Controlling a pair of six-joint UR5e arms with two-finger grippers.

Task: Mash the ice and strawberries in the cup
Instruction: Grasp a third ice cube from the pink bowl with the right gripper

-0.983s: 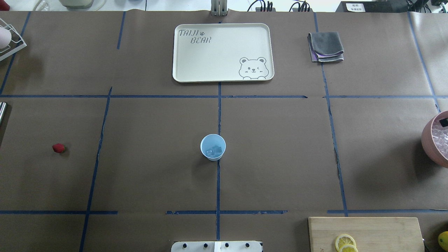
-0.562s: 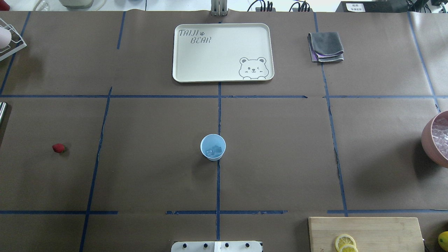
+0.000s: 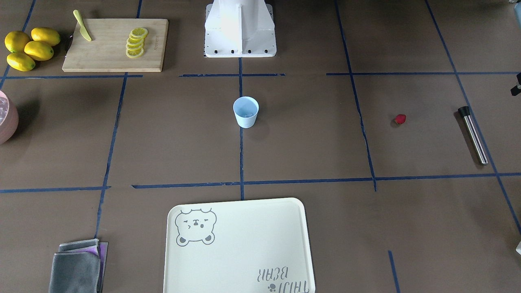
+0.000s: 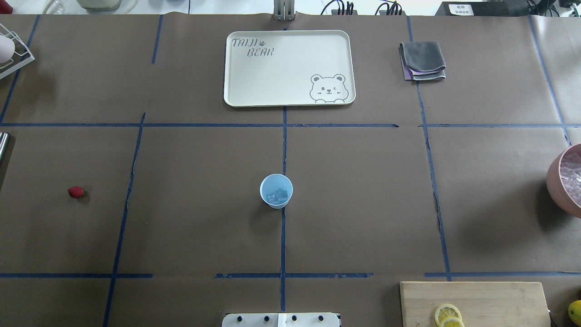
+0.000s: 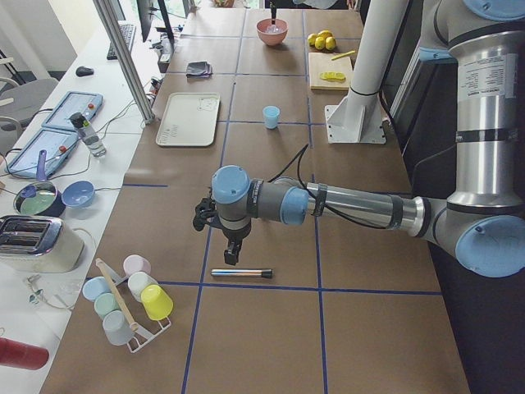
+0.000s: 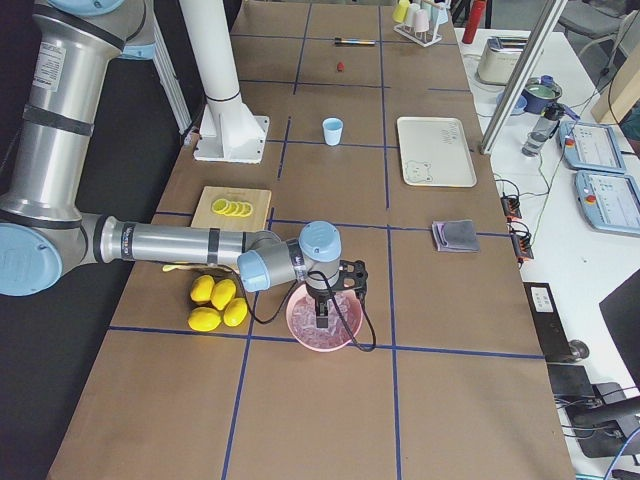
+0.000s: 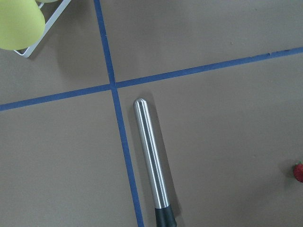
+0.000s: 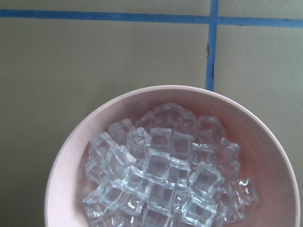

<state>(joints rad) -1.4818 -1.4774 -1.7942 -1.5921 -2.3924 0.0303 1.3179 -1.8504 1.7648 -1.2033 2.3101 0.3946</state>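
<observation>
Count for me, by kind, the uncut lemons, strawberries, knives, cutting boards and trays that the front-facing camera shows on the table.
Uncut lemons: 4
Strawberries: 1
Knives: 1
Cutting boards: 1
Trays: 1
Total: 8

The round pink bowl runs off the overhead view's edge; the left wrist view clips the small dark-red strawberry.
</observation>
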